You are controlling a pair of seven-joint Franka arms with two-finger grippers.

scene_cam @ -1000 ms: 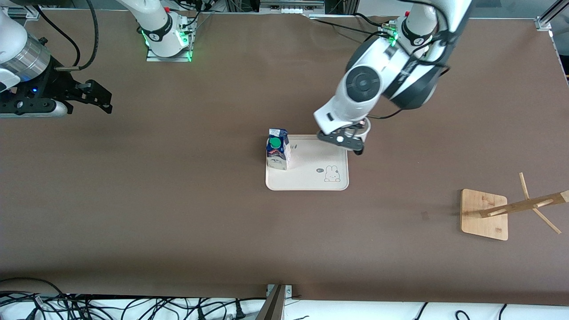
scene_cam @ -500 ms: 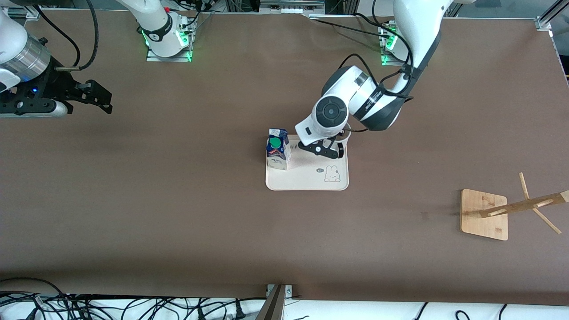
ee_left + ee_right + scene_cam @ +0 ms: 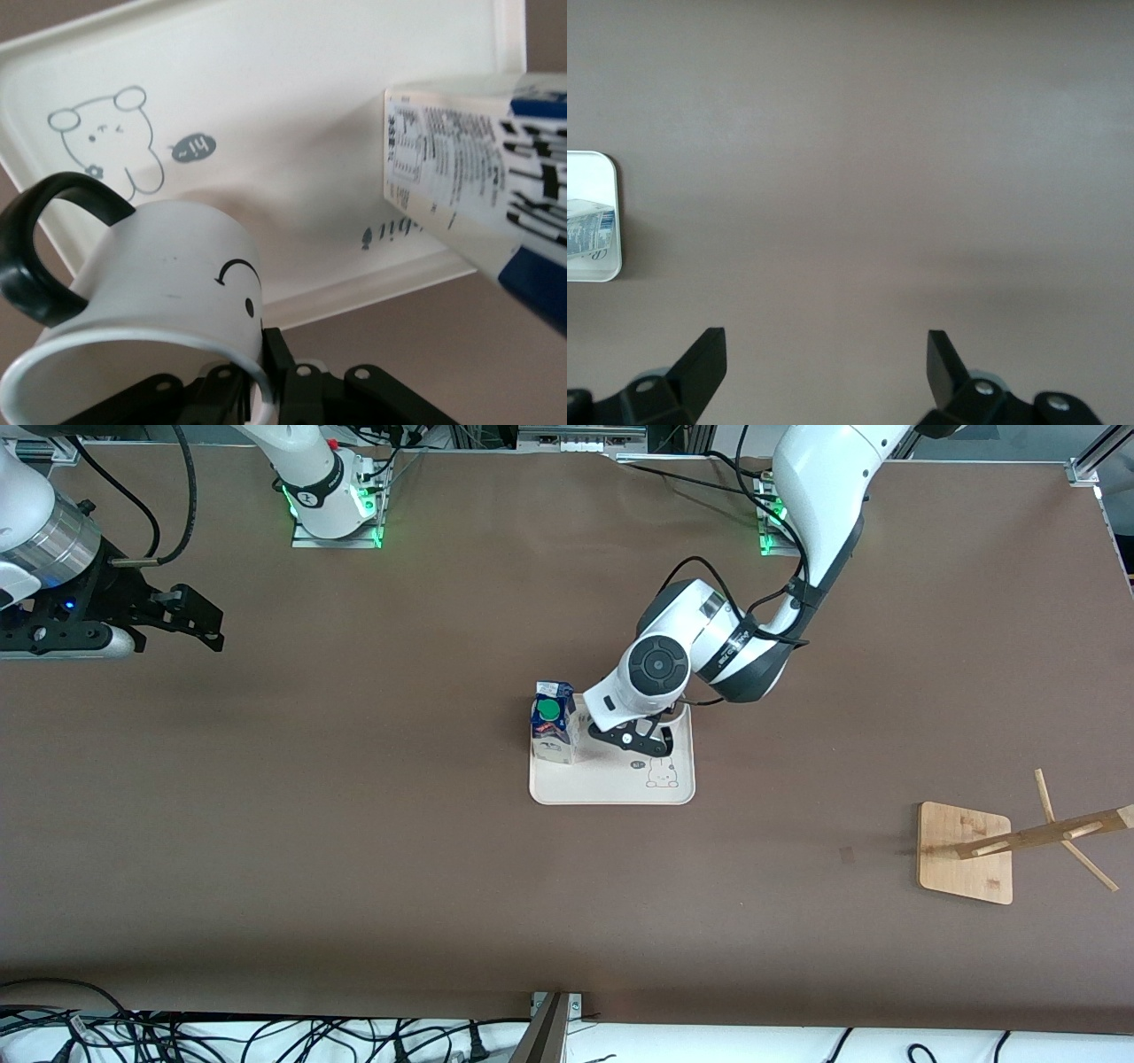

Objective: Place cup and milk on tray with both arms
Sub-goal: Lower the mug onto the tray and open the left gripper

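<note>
The white cup [image 3: 159,266], with its black handle and smiley face, hangs tilted over the cream tray [image 3: 292,133]. My left gripper [image 3: 262,376] is shut on the cup's rim, one finger inside and one outside. In the front view the left gripper [image 3: 640,744] is over the middle of the tray [image 3: 611,788], and the wrist hides the cup. The milk [image 3: 554,731] stands upright on the tray, at its edge toward the right arm's end, close beside the cup; its printed side [image 3: 469,177] fills part of the left wrist view. My right gripper [image 3: 190,615] waits open, holding nothing, over bare table.
A wooden rack base [image 3: 966,850] with a leaning peg post stands toward the left arm's end of the table, nearer the front camera than the tray. The right wrist view shows brown table and a corner of the tray [image 3: 589,177]. Cables lie along the front edge.
The left arm has carried the cup from the tray's corner farthest from the front camera in over the tray and closer to the milk. The right arm has not moved.
</note>
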